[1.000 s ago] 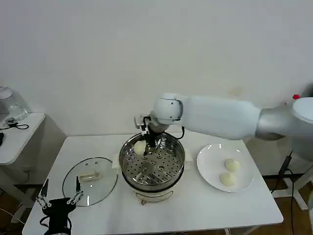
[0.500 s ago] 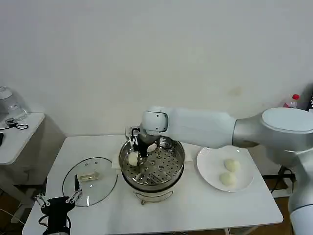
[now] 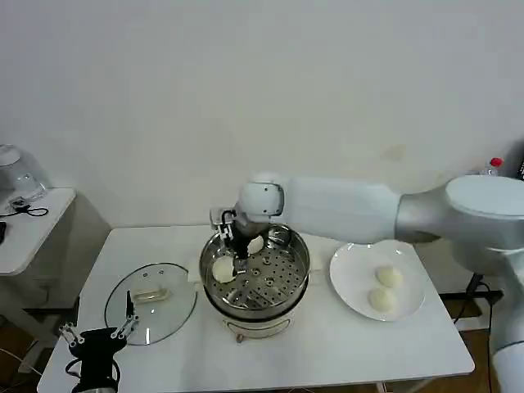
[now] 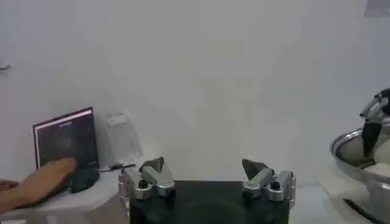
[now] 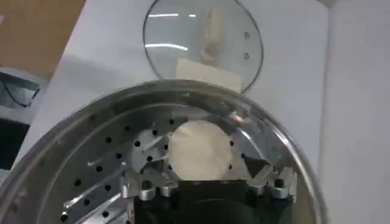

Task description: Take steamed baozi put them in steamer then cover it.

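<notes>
At the lower left corner of the head view the left gripper [image 3: 97, 334] hangs parked off the table's [image 3: 327, 348] near edge, its fingers spread wide with nothing between them; the left wrist view shows the same two fingertips [image 4: 152, 165] well apart in open air. Just right of it, lower left of centre, the cover [image 3: 151, 302] lies flat on the table with its pale handle up, beside the steamer [image 3: 255, 278] and not on it. At the frame's centre the steamer stands with its perforated tray open to view. Two steamed baozi sit inside: one [image 3: 223, 269] toward the left wall, another [image 3: 255, 245] toward the far wall. The right gripper [image 3: 232, 242] reaches down into the pot just above the left bun; in the right wrist view that bun [image 5: 200, 150] rests on the tray, bracketed by the fingers [image 5: 263, 169], which stand open on either side of it, whether touching it I cannot tell. Toward the right, a white plate [image 3: 350, 288] holds two more buns [image 3: 389, 277] [image 3: 381, 300], close together.
</notes>
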Motion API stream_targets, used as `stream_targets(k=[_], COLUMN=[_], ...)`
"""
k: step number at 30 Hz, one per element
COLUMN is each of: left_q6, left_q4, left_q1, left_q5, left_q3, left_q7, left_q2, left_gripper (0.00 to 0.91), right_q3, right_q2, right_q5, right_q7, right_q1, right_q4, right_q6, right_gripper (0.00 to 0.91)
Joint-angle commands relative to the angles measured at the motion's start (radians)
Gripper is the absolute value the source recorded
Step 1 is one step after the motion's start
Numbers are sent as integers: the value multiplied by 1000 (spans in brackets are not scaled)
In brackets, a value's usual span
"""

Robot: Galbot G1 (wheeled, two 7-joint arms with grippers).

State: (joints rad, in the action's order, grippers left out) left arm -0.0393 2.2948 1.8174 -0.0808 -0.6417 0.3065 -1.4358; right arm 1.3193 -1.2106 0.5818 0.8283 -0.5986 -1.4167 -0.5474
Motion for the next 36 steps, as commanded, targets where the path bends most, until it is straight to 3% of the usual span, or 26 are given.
stream_targets(k=[1,3,7,10,12,15,23,24,33,36], left_q6=[-12,-16,-17,-16,-15,-13,-15,-15,-14,-14], left_q4=[-3,-6,-14,-21,-24,-24,-24,-25,-29,-31], left_q1=[-14,-20,-21,-21,-18,-15,-14,-14,-4,-2], left_q5=[4,4,2,-3,-7,-12,-22,-24,-30,-32], left_q3=[11,18,26,34,38,39,39,39,35,34], left_q7=[-4,-5,-6,-6,-6,-5,-4,-4,-4,-4], left_q2=[10,13,17,13,9,4,-2,-2,-3,-3], left_gripper=[907,907,907,907,907,907,907,907,907,907], right_q3=[38,56,54,34,31,24,-104,-157,-426,-458], right_q2=[364,477,613,693,737,783,868,877,855,844], right_q5=[-97,-198,-311,-387,-464,-509,-604,-611,-672,-689], right_q7=[75,154,211,243,250,246,226,217,192,193], right_q1=[-182,-189,-178,-148,-121,-74,174,257,614,680], right_q4=[-242,-260,-261,-258,-261,-271,-274,-267,-208,-192], right_q6=[52,167,240,286,326,337,354,354,352,355], right_gripper=[907,907,907,907,907,907,907,907,907,907])
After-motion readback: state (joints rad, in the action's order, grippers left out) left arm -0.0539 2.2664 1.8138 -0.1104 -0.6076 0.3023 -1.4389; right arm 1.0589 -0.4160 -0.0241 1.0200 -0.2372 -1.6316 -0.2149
